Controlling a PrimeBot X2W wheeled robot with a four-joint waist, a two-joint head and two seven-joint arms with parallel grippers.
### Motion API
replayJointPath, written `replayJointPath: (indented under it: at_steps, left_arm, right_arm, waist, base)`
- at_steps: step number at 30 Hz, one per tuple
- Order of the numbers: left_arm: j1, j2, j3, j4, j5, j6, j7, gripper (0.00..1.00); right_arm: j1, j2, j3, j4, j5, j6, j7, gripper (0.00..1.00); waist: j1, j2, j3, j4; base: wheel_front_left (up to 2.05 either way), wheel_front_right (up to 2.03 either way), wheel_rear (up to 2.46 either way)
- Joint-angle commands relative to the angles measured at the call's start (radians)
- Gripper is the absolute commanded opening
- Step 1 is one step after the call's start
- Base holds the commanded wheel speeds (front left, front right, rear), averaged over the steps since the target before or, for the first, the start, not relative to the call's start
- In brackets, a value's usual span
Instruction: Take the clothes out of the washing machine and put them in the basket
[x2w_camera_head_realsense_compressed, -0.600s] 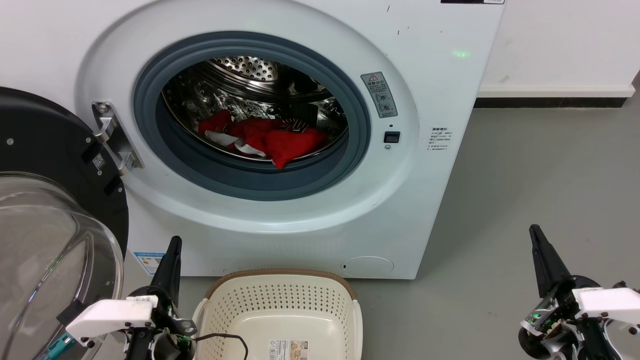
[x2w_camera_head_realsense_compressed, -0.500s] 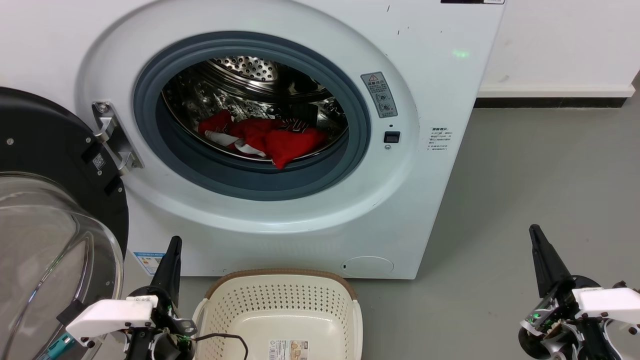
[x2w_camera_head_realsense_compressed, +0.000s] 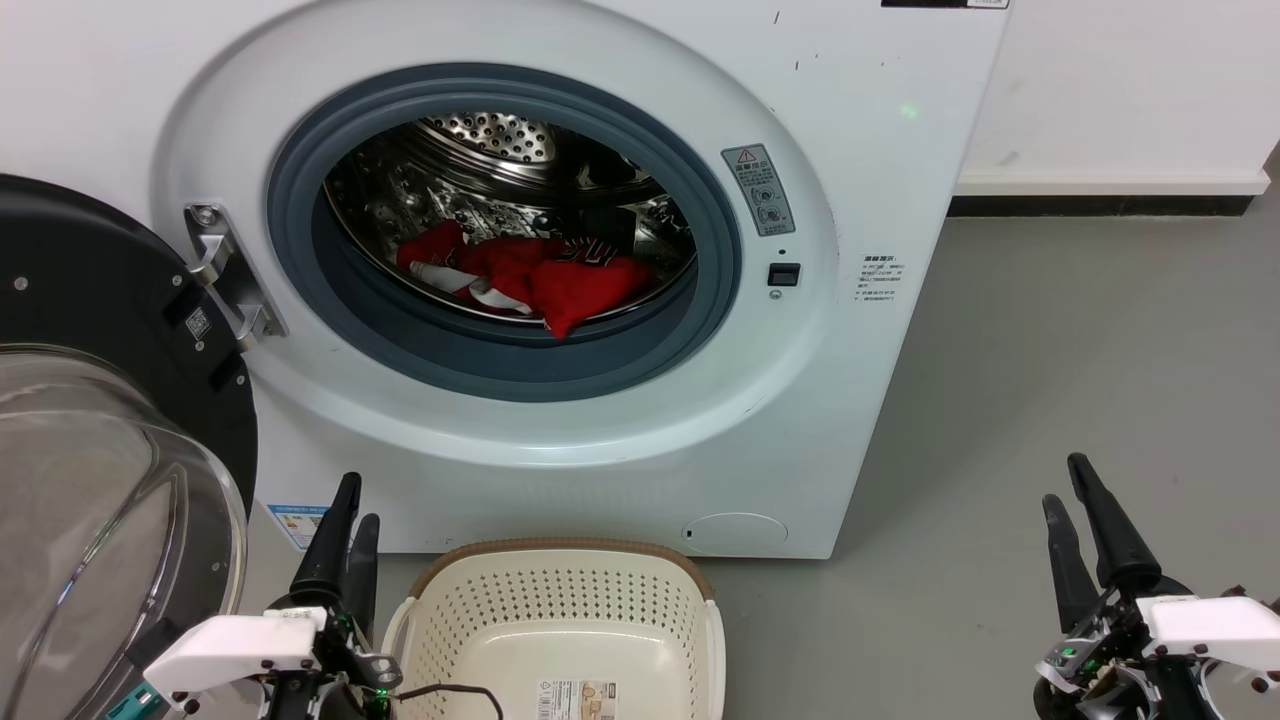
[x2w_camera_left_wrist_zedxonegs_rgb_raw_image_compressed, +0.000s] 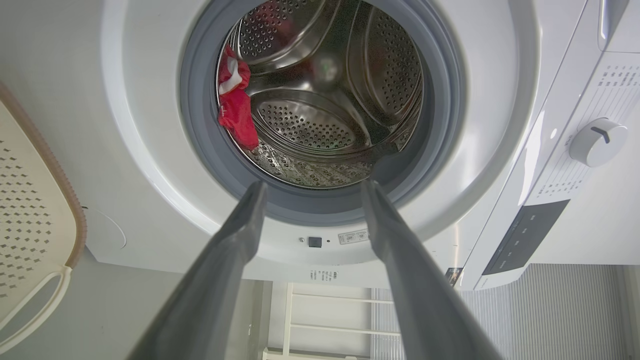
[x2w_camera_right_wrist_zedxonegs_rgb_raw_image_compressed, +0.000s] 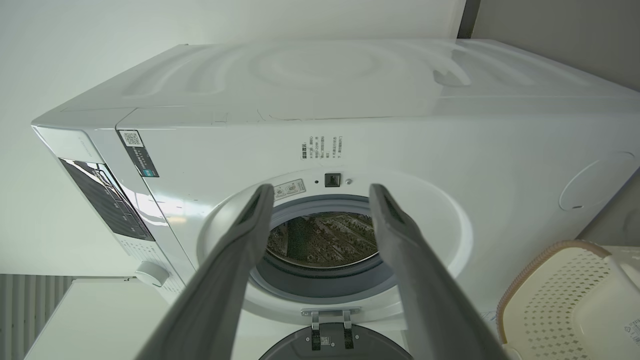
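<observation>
Shiny perforated steel drum (x2w_camera_head_realsense_compressed: 480, 150), soft red cloth clothes (x2w_camera_head_realsense_compressed: 540, 275), matt perforated plastic basket (x2w_camera_head_realsense_compressed: 560, 610).

Left pincer (x2w_camera_head_realsense_compressed: 357, 503) low at lower left of head view. Its two dark fingers (x2w_camera_head_realsense_compressed: 335, 545) point up, narrow gap there; left wrist view shows them clearly parted, nothing between. White left wrist housing (x2w_camera_head_realsense_compressed: 235, 640) sits behind, apparently near level. Right pincer (x2w_camera_head_realsense_compressed: 1063, 482) low at lower right, fingers leaning up and left, spread, empty. White right wrist housing (x2w_camera_head_realsense_compressed: 1205, 615) alongside.
</observation>
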Motion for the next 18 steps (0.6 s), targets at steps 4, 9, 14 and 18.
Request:
replayJointPath:
  at_steps: [4, 9, 14, 18]
  left_arm:
    - [-0.028, 0.002, -0.029, -0.027, 0.012, 0.0, -0.029, 1.0]
    - [-0.037, 0.007, -0.047, -0.034, 0.056, 0.0, -0.055, 1.0]
    - [-0.045, 0.007, -0.044, -0.053, 0.156, 0.0, -0.077, 1.0]
    - [-0.048, 0.005, -0.042, -0.068, 0.251, 0.0, -0.094, 1.0]
  right_arm:
    - [-0.005, 0.0, 0.008, -0.04, -0.014, 0.0, -0.027, 1.0]
    - [0.003, 0.0, 0.013, -0.065, -0.057, 0.0, -0.051, 1.0]
    - [0.009, 0.0, 0.017, -0.092, -0.15, 0.0, -0.074, 1.0]
    - [0.014, 0.0, 0.024, -0.116, -0.269, 0.0, -0.091, 1.0]
  waist:
    - [0.0, 0.0, -0.001, 0.0]
    - [0.0, 0.0, -0.004, 0.001]
    - [0.0, 0.0, -0.006, 0.003]
    - [0.0, 0.0, -0.006, 0.005]
  base:
    - [0.0, 0.0, 0.0]
    - [0.0, 0.0, 0.0]
    - [0.0, 0.0, 0.0]
    - [0.0, 0.0, 0.0]
